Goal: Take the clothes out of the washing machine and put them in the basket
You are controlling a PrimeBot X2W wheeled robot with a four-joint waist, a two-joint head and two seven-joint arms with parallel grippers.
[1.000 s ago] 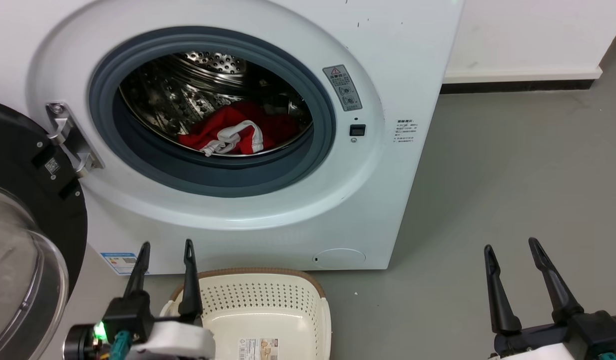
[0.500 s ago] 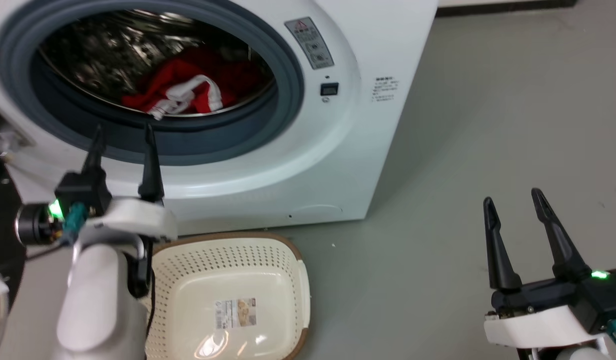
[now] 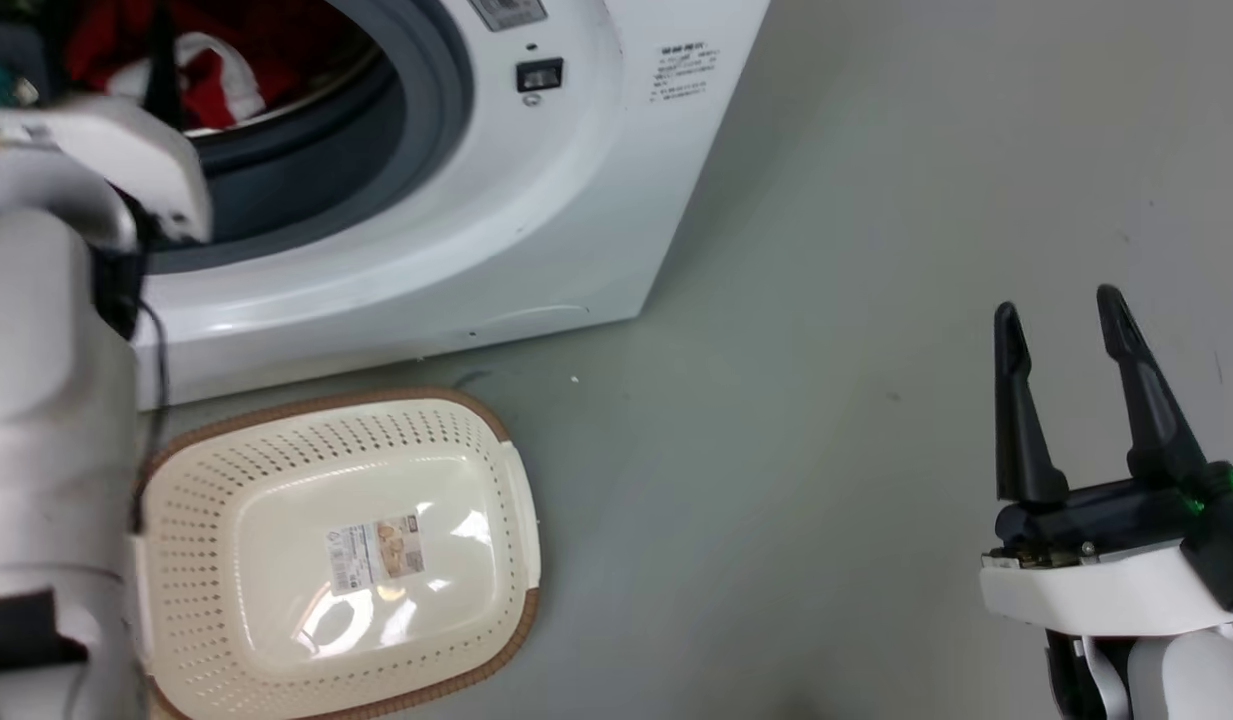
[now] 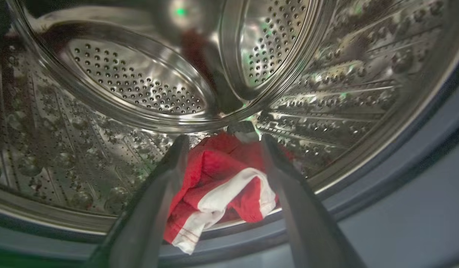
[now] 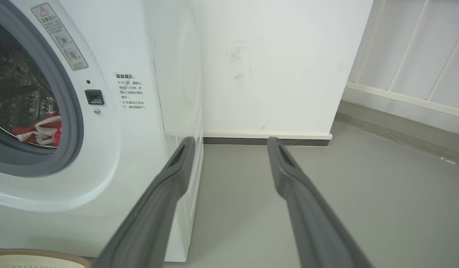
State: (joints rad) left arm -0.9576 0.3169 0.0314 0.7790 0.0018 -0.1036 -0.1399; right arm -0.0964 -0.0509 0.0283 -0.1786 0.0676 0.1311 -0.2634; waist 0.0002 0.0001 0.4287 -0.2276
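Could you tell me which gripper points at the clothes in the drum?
The left gripper, its open fingers framing the red clothes; the right gripper hangs over the floor.

Free way through the washing machine [image 3: 496,240] mouth to the clothes [image 4: 222,190].

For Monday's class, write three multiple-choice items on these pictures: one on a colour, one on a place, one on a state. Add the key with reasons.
1. What colour is the rim of the cream perforated plastic basket? A brown; B blue; C black.
2. Where does the red fabric garment with white trim lie? A in the basket; B in the perforated steel drum; C on a shelf.
3. How is the right tool set? A shut on cloth; B open and empty; C shut and empty.
Key: 1 A, a brown band edges the basket; 2 B, the left wrist view shows it on the drum's bottom; 3 B, its fingers stand apart with nothing between them.
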